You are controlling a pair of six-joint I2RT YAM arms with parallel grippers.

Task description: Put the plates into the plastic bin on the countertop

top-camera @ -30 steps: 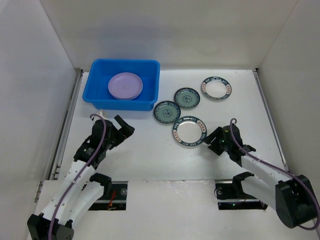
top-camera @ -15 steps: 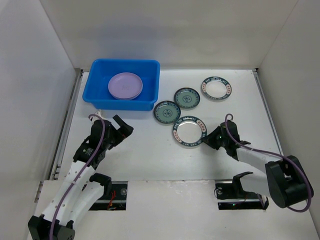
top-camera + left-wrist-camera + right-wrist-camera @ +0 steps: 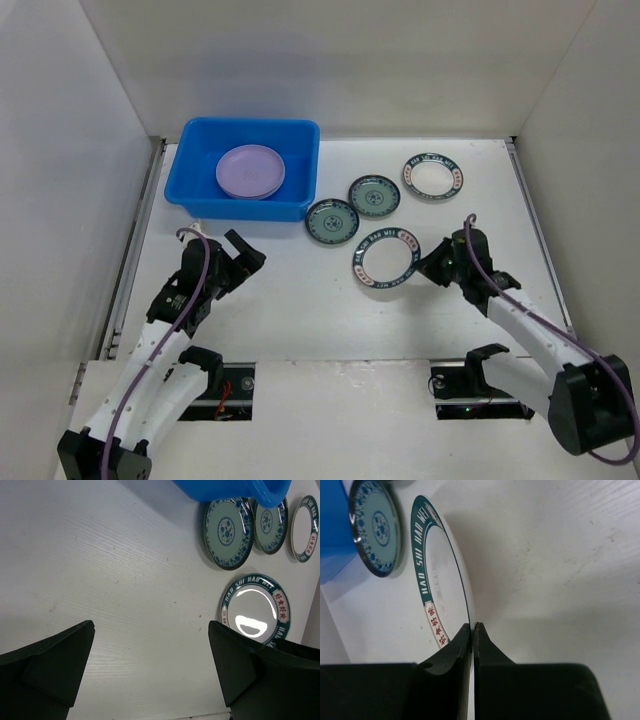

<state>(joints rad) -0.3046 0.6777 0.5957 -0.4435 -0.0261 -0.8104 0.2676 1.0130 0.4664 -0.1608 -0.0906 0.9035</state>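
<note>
Plate [image 3: 440,572] rim pinched between right jaws; stiff, slick, breakable, so edge hold likely slips. Left jaws wide.

The left white-shelled arm [image 3: 140,375] and the right white-shelled arm [image 3: 530,330] have chunky black joints. A thin purple cable [image 3: 204,262] runs along each. The wedge-shaped fingers [image 3: 55,665] are matte black.

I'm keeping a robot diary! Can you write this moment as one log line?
right pincer: shut on edge of green-rimmed plate | left pincer: open, empty | bin: purple plate inside
</note>
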